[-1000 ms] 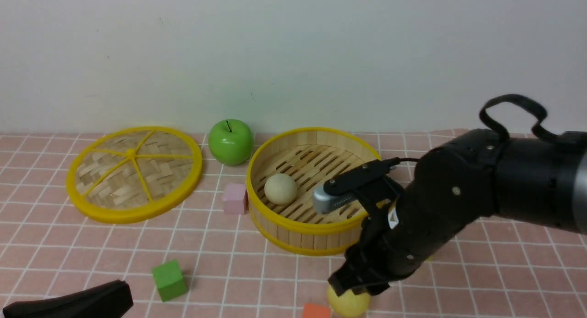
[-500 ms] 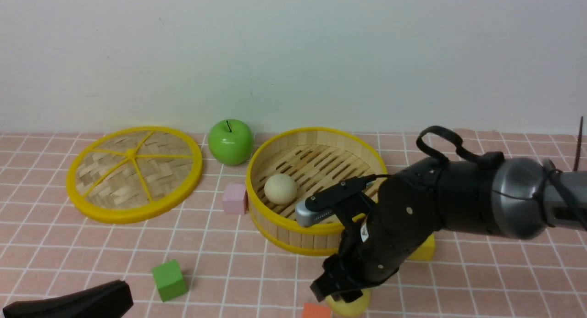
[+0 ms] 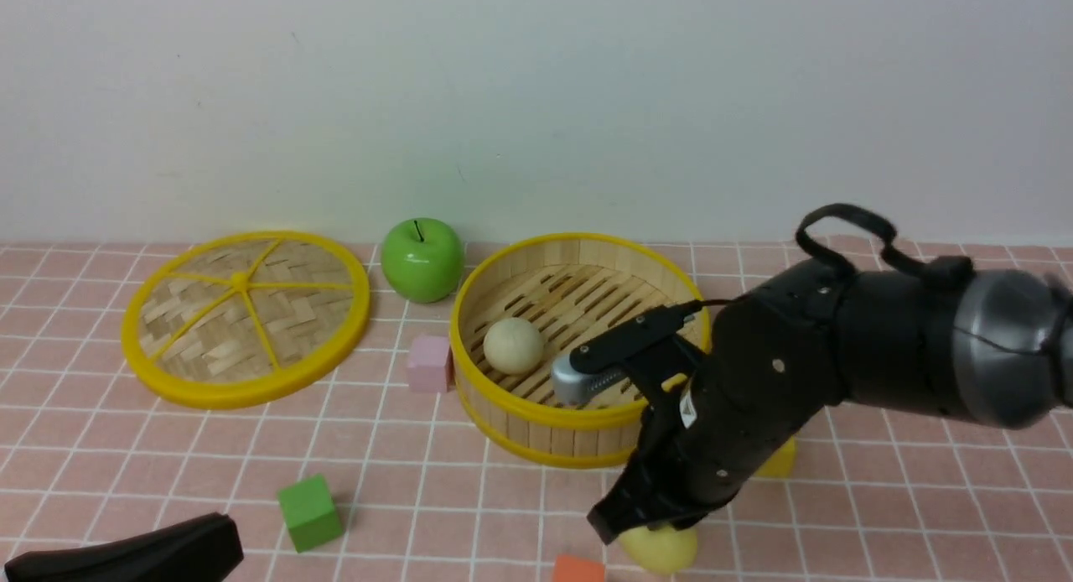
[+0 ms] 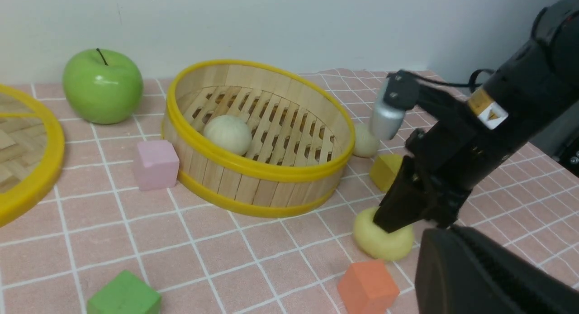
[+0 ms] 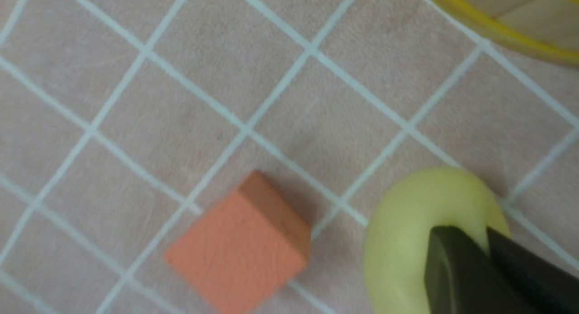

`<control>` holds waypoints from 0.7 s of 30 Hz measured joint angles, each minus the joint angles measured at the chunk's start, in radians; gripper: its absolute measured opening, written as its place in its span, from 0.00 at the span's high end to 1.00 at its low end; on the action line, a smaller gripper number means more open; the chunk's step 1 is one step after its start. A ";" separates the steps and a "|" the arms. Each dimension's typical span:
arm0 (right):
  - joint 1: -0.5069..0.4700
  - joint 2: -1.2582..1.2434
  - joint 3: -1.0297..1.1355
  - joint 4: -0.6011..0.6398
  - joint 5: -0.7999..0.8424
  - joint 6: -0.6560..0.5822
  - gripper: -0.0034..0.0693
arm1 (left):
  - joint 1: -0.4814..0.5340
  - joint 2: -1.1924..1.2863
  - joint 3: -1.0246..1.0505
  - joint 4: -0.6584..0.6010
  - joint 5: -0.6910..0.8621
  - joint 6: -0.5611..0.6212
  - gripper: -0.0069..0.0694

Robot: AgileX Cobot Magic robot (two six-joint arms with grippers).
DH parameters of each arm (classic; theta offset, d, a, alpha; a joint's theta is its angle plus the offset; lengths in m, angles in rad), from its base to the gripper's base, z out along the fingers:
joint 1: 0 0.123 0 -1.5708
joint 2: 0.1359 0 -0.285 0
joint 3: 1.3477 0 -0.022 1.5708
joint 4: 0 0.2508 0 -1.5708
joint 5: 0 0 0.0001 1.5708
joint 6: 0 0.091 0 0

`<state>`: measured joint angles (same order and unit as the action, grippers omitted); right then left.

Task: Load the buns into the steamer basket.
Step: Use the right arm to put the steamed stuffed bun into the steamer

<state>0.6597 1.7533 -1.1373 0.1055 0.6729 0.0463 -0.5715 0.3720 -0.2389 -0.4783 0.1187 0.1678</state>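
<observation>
The steamer basket (image 3: 536, 435) stands mid-table with one cream-white bun (image 3: 513, 345) on its slat floor. My right gripper (image 3: 645, 523) reaches down in front of the basket. It is shut on the pale yellow bun (image 3: 662, 550), which is squashed between the fingers (image 5: 457, 268) and sits low at the table. In the left wrist view a second cream-white bun (image 4: 364, 141) lies on the table beyond the basket (image 4: 253, 169). The right arm hides that bun in the front view. My left gripper (image 3: 168, 548) rests at the near left corner, far from the buns; its jaws are not readable.
A green apple (image 3: 422, 259) and a flat woven lid (image 3: 245, 316) lie at the back left. A pink cube (image 3: 429, 362) touches the basket's left side. A green cube (image 3: 309, 511), an orange cube (image 3: 578, 569) beside the yellow bun, and a yellow cube (image 4: 385, 170) lie nearby.
My right arm dipped and swung left, then shifted back right. The pale yellow bun has moved a little to the right with the gripper. The left arm has not moved.
</observation>
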 joint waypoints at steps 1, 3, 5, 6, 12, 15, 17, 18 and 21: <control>0.000 -0.043 0.001 -0.002 0.001 0.000 0.93 | 0.000 0.000 0.000 0.000 0.000 0.000 0.89; 0.000 -0.089 -0.006 -0.006 -0.016 0.000 0.93 | 0.000 0.000 0.000 0.000 0.000 0.000 0.89; -0.002 -0.106 -0.014 -0.017 -0.057 0.000 0.93 | 0.000 0.000 0.000 0.000 0.000 0.000 0.89; -0.008 -0.106 -0.028 -0.045 -0.128 0.000 0.93 | 0.000 0.000 0.000 0.000 0.000 0.000 0.88; -0.056 -0.005 -0.082 -0.093 -0.322 0.000 0.93 | 0.000 0.000 0.000 0.000 0.000 0.000 0.88; -0.092 0.102 -0.144 -0.096 -0.375 0.000 0.92 | 0.000 0.000 0.000 0.000 0.001 0.000 0.87; -0.099 0.135 -0.160 -0.096 -0.383 0.001 0.92 | 0.000 0.000 0.000 0.000 0.001 0.000 0.87; -0.103 0.168 -0.177 -0.096 -0.387 0.001 0.91 | 0.000 0.000 0.000 0.000 0.001 0.000 0.87; -0.107 0.215 -0.190 -0.097 -0.384 0.001 0.85 | 0.000 0.000 0.000 0.000 0.001 0.000 0.86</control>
<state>0.5526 1.9685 -1.3278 0.0085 0.2888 0.0470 -0.5715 0.3720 -0.2389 -0.4783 0.1199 0.1678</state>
